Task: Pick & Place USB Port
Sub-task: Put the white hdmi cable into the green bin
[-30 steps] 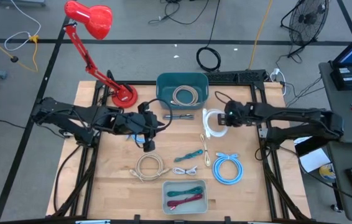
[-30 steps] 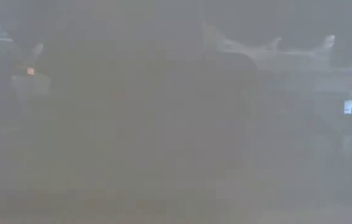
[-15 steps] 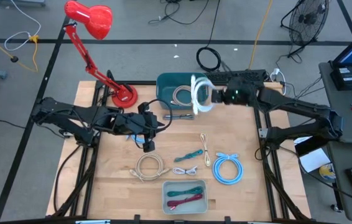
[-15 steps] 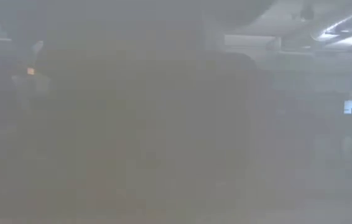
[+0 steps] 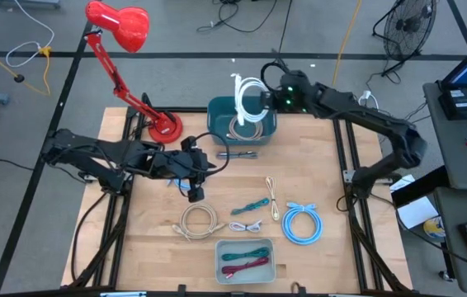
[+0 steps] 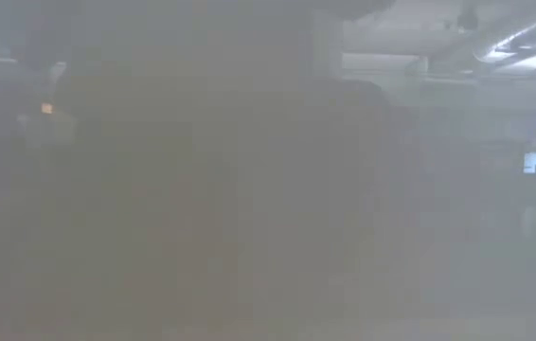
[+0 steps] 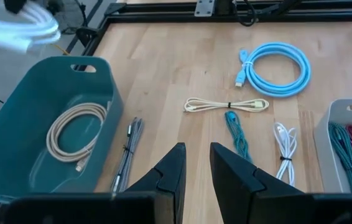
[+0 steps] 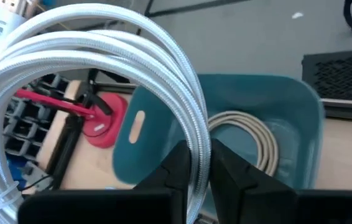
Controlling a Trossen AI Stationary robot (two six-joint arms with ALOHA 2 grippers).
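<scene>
From above, the right gripper (image 5: pixel 260 96) holds the white cable (image 5: pixel 247 100) as a hanging coil over the teal bin (image 5: pixel 242 118), its fingers clamped on the loops at the right side of the coil. The coil hangs roughly upright and sits above the bin's middle to far side, so the release that comes next looks like a short drop straight down, with the bin directly below the fingers. A beige cable (image 5: pixel 245 127) already lies coiled inside the bin. The left gripper (image 5: pixel 196 191) waits high over the table, well apart from the bin, so the right arm is plainly the nearer one. The low view shows only haze and settles nothing. In the left wrist view, the left arm's fingers (image 7: pixel 175 167) stand a little apart with nothing between them; the bin (image 7: pixel 14 112) lies to the left with the beige cable (image 7: pixel 74 131) on its floor and the white cable (image 7: pixel 20 31) blurred above its far rim. In the right wrist view, the fingers (image 8: pixel 177 163) pinch the white cable (image 8: pixel 101 37), whose loops arch across the picture, and the bin (image 8: pixel 269 118) opens beyond and below them.
</scene>
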